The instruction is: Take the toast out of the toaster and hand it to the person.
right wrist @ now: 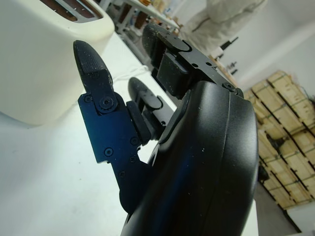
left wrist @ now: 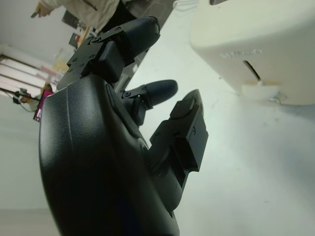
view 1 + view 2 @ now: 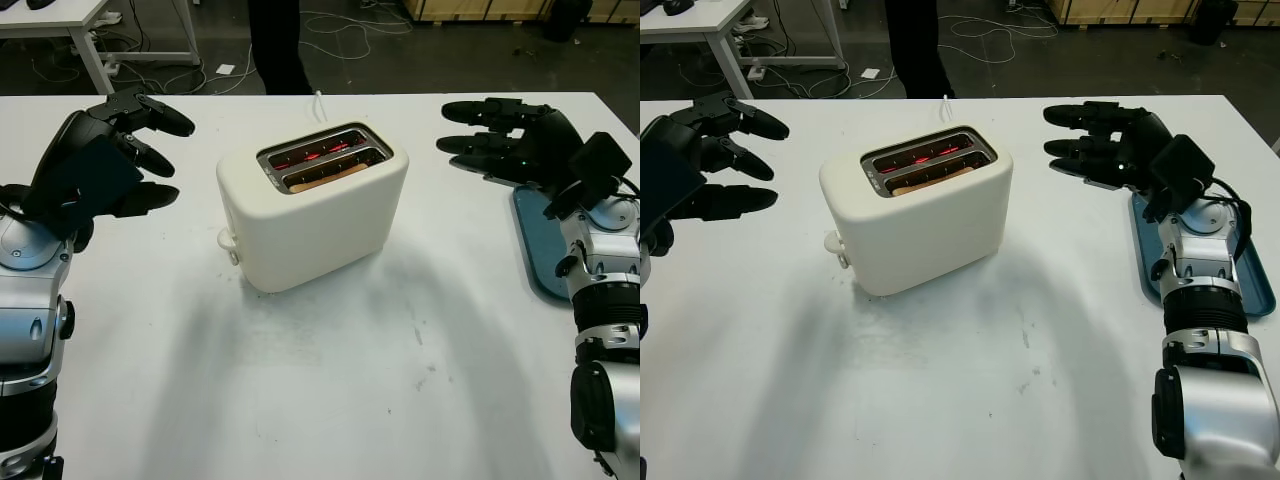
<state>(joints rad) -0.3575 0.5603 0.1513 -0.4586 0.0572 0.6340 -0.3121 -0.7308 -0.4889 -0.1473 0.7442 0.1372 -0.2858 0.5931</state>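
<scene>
From the left eye view I see the cream toaster point(image 3: 312, 205) at the middle of the white worktop point(image 3: 330, 400). Its slots glow red, and the toast point(image 3: 330, 177) sits low in the near slot, only its brown top edge showing. My left hand point(image 3: 120, 150) hovers at 9 o'clock of the toaster, holding nothing, not touching it. My right hand point(image 3: 505, 140) is at 3 o'clock, also holding nothing, above the far end of a blue tray point(image 3: 538, 250).

The right eye view gives more of the tray point(image 3: 1255, 285), and at 12 o'clock a person point(image 3: 915, 45) in dark trousers stands behind the worktop.

In the left wrist view I see the toaster's lever point(image 2: 261, 88) on its end wall, beyond my fingers point(image 2: 157, 91).

The right wrist view shows wooden crates point(image 1: 283, 128) in the background and the toaster's side point(image 1: 44, 64).
</scene>
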